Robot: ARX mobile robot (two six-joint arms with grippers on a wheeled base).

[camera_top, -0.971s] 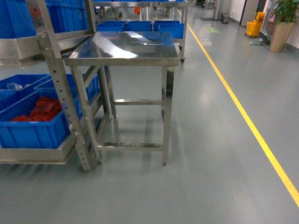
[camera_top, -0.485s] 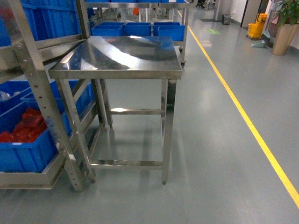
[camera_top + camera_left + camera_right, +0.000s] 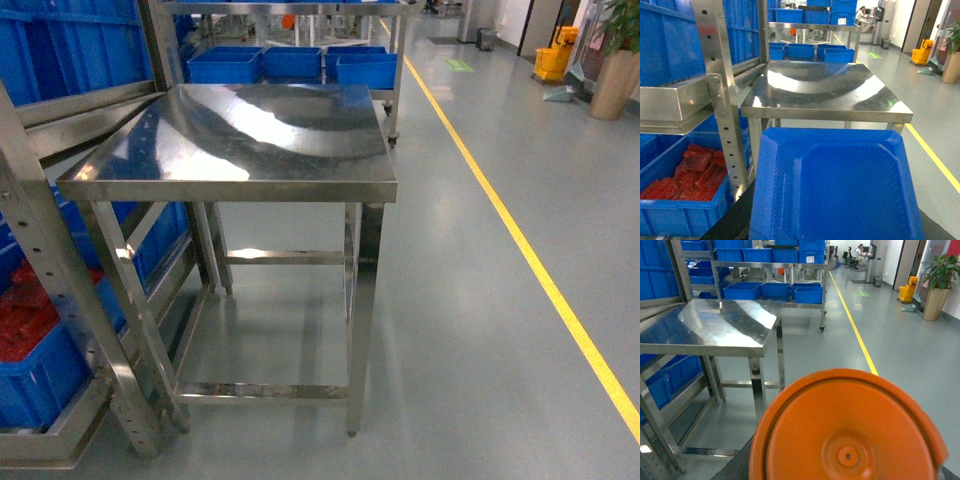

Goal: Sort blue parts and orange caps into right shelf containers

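Observation:
A blue part (image 3: 835, 185), a wide shallow moulded plastic piece, fills the lower half of the left wrist view and hides my left gripper's fingers; it hangs there held off the floor. A round orange cap (image 3: 845, 432) fills the bottom of the right wrist view the same way, covering my right gripper. Neither gripper shows in the head view. The stainless-steel shelf (image 3: 60, 270) stands at the left with blue containers (image 3: 45, 375), the lower one holding red pieces (image 3: 690, 172).
A bare stainless-steel table (image 3: 240, 140) stands straight ahead, touching the shelf's side. Behind it is a low rack with more blue crates (image 3: 290, 65). A yellow floor line (image 3: 530, 260) runs along the right. A potted plant (image 3: 615, 80) and a yellow bucket (image 3: 553, 60) stand far right.
The head view has closed in on the steel table, which now looks larger and nearer. The shelf and its crates have slid further off the left edge.

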